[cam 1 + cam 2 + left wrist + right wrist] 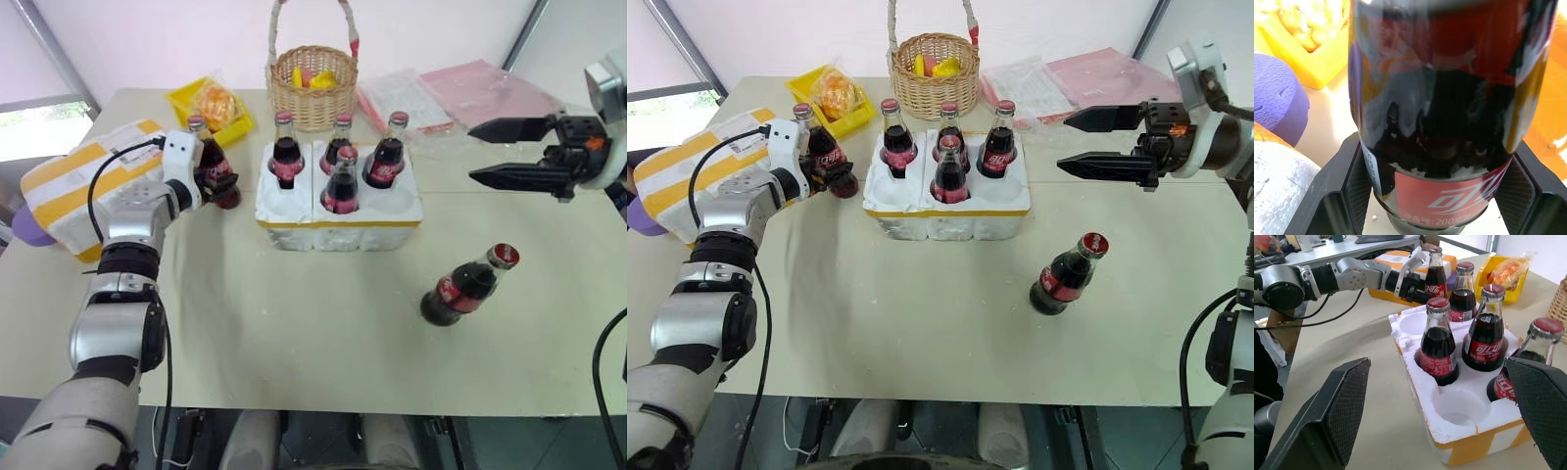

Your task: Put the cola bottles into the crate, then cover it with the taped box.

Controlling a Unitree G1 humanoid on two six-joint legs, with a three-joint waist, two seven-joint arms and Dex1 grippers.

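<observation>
My left gripper [1425, 196] straddling upright cola bottle [214, 166], jaws narrowing on label band, grip unconfirmed. Glass: heavy, slick, breakable. My right gripper [509, 152] spread wide, empty.

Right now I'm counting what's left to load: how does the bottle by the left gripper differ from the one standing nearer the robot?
The bottle at the left gripper stands upright between its fingers, beside the taped box. The other bottle stands upright on the table, with nothing touching it. Both are outside the crate.
</observation>
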